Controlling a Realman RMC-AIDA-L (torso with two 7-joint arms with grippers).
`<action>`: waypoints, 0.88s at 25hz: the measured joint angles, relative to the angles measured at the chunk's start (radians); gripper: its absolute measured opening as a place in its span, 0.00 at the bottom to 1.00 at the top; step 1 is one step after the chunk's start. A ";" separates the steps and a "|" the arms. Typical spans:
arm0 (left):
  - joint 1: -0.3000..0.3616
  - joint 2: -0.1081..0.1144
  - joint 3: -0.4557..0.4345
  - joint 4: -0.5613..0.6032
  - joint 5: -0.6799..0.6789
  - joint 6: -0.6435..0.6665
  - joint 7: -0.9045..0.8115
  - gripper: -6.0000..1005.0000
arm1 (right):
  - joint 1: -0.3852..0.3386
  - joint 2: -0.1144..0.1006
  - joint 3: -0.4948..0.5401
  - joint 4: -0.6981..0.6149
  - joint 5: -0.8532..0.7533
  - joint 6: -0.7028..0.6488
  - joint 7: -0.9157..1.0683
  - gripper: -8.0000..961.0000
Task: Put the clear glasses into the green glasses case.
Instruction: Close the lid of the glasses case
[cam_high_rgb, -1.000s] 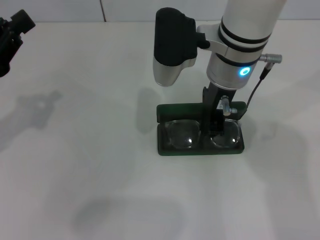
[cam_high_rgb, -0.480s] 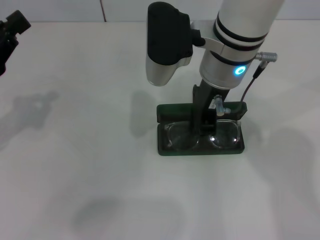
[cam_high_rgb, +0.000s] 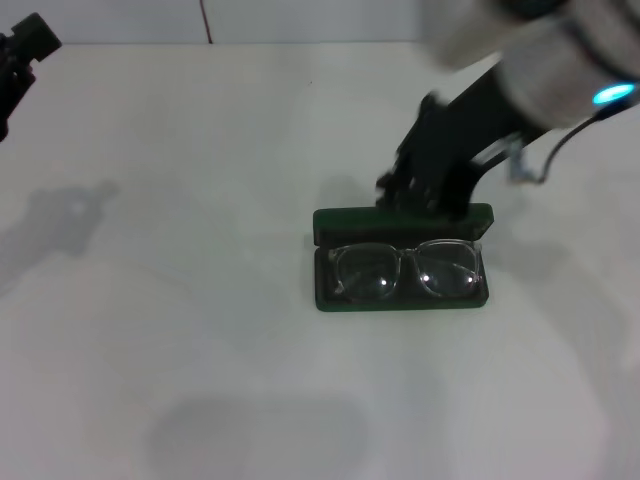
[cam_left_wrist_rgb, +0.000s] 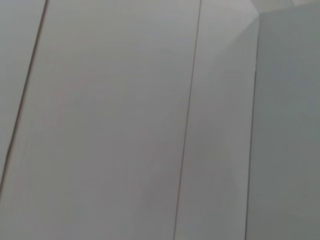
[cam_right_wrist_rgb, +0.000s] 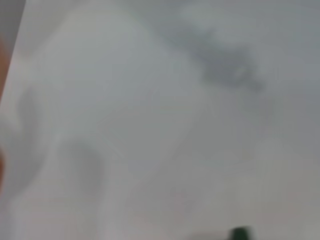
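Note:
The clear glasses (cam_high_rgb: 405, 268) lie flat inside the open green glasses case (cam_high_rgb: 400, 303), lenses up and spanning its width. The case lid (cam_high_rgb: 345, 219) stands open along the far side. My right gripper (cam_high_rgb: 415, 195) hangs tilted just above and behind the lid, its jaws nearly closed, apart from the glasses and holding nothing. A small piece of the green glasses case (cam_right_wrist_rgb: 241, 232) shows at the edge of the right wrist view. My left gripper (cam_high_rgb: 20, 60) stays parked at the far left corner of the table.
The white table (cam_high_rgb: 200, 330) carries only arm shadows around the case. The left wrist view shows pale wall panels (cam_left_wrist_rgb: 125, 125).
My right gripper, still nearly closed, moved off the glasses, rose and swung back to the right behind the case. The glasses now rest in the case. The left arm stayed put.

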 joint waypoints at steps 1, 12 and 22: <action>-0.003 0.000 0.001 0.001 0.000 0.002 -0.005 0.04 | -0.047 0.000 0.033 -0.057 0.018 -0.007 -0.012 0.13; -0.096 -0.011 0.155 0.002 0.002 0.008 -0.026 0.04 | -0.443 -0.001 0.558 -0.137 0.368 -0.011 -0.275 0.14; -0.233 -0.064 0.260 0.004 0.116 -0.014 -0.068 0.04 | -0.488 -0.007 0.811 0.210 0.438 -0.023 -0.460 0.14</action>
